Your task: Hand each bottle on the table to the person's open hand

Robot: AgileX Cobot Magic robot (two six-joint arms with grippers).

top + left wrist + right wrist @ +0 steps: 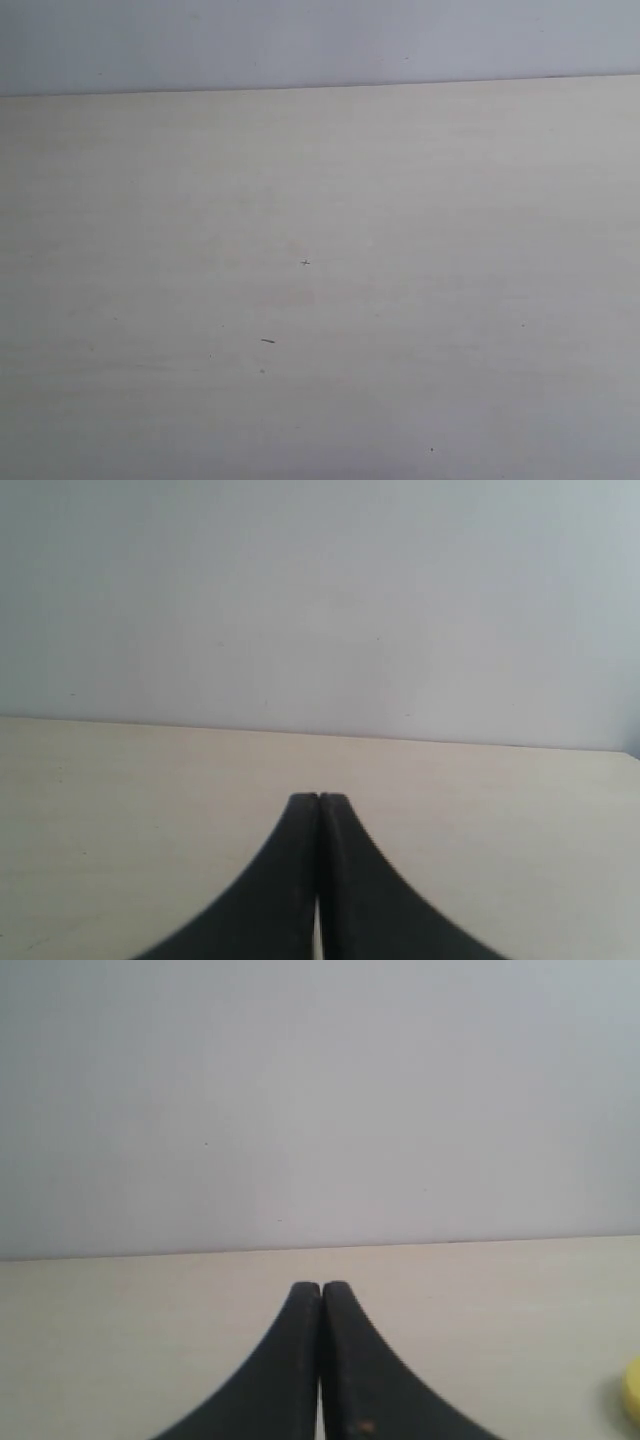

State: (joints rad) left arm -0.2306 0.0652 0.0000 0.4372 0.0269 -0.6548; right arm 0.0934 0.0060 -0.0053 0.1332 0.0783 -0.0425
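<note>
You've got the table: pale beige top w/ faint wood grain, far edge running straight across. Approx mid-surface there's a tiny dark speck. Farther from the far edge lies a short dark dash, plus a few fainter dots. Right wrist cam: a rounded yellow object sits on the surface, mostly cut off by the frame, so you can't ID it.

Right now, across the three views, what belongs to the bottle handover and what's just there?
Job: table; left gripper, shut, empty; right gripper, shut, empty; yellow object cut off by the right wrist view's frame, possibly a bottle, cannot confirm. No hand visible.
Just there: wall; dark specks on the table.
</note>
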